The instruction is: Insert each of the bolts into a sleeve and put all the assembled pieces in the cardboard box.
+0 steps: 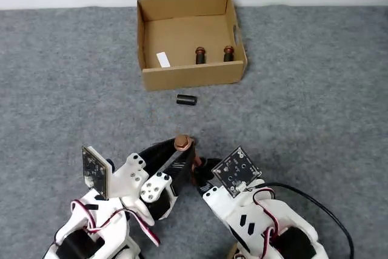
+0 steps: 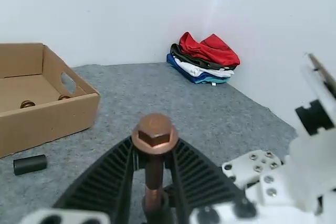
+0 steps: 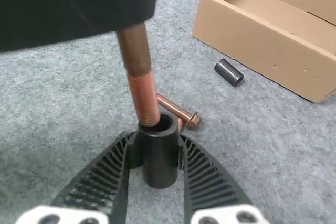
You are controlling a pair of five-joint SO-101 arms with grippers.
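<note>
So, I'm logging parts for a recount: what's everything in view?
box: 1, brown, far side
assembled pieces: 2, copper-black, inside box
label: 1, white, box floor
loose sleeve: 1, black, before box
loose bolts: 2, copper, lying by the hands
held bolt: 1, copper, upright, tip in held sleeve
held sleeve: 1, black, upright
clothes: 1 pile, red-white-blue, corner
carpet: 1, grey, underneath everything
left hand: 1, black, shut on held bolt
right hand: 1, black, shut on held sleeve

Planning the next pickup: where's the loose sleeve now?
High view: the loose black sleeve lies on the mat, just outside the near wall of the cardboard box.
</note>
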